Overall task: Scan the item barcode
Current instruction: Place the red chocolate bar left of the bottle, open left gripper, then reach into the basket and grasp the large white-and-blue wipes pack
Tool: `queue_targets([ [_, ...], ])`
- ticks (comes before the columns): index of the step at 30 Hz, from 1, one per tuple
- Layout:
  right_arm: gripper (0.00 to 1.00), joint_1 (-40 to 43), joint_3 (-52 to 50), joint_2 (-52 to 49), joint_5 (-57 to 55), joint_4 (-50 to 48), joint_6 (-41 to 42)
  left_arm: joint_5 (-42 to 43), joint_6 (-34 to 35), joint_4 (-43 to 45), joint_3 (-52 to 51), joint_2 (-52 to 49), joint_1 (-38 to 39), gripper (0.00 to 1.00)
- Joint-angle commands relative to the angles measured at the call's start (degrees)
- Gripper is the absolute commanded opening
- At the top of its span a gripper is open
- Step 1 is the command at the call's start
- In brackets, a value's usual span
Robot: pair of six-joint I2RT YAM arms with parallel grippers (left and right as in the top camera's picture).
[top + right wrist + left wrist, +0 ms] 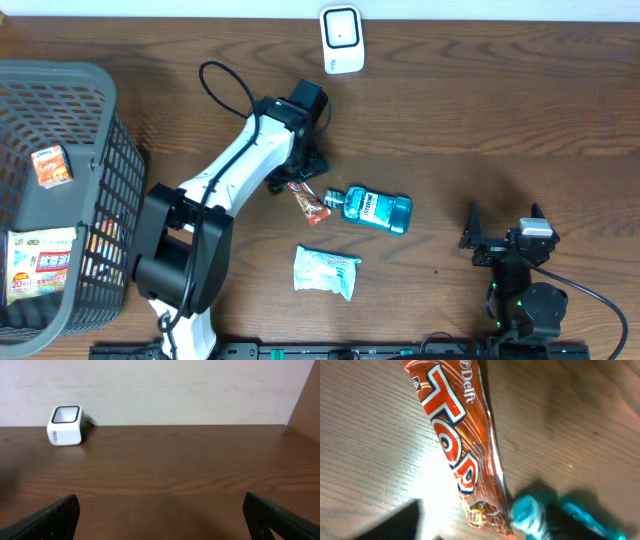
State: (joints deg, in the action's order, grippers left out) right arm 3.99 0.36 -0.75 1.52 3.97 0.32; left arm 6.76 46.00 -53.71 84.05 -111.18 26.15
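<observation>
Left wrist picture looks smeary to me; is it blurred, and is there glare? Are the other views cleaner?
Left wrist: the Delfi Top bar is fairly readable, the teal mouthwash bottle beside it is smeared, and bright glare sits on the wooden table. Right wrist: the white scanner is sharp. Overhead: evenly lit, no glare.

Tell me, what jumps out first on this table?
The big white-and-black left robot arm stretching across the middle, reaching to an orange-brown Top snack wrapper beside a teal plastic mouthwash bottle. Then the grey mesh basket holding packets at the left edge.
</observation>
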Motion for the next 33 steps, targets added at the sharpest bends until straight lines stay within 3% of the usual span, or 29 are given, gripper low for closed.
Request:
queue_targets([
  [1,0.99,-0.24,-0.02,0.04,0.11,0.22,-0.81,1.6,-7.48,-1.95,4.04,5.49,-2.08,0.98],
  [9,0.99,-0.24,-0.04,0.04,0.11,0.22,-0.83,1.51,-22.29,-6.1,19.32,18.29,-12.7,0.98],
  [11,0.99,-0.24,-0.04,0.04,0.11,0.22,-0.83,-2.67,-26.08,-5.79,22.36,22.03,-17.27,0.98],
  [16,0.99,-0.24,-0.04,0.04,0.11,0.22,-0.83,-17.55,-17.03,-8.76,22.88,28.13,-30.6,0.98],
  [23,0.99,-0.24,-0.04,0.04,0.11,0.22,-0.81,-18.08,3.76,-26.38,20.87,27.67,-55.65,0.98],
  [28,0.99,-0.24,-0.04,0.04,0.11,0.22,-0.81,-17.33,4.07,-28.33,13.94,27.5,-66.03,0.98],
  [33,0.99,-0.24,-0.04,0.04,0.13,0.22,-0.83,-13.7,2.69,-23.5,3.06,27.47,-72.76,0.98],
])
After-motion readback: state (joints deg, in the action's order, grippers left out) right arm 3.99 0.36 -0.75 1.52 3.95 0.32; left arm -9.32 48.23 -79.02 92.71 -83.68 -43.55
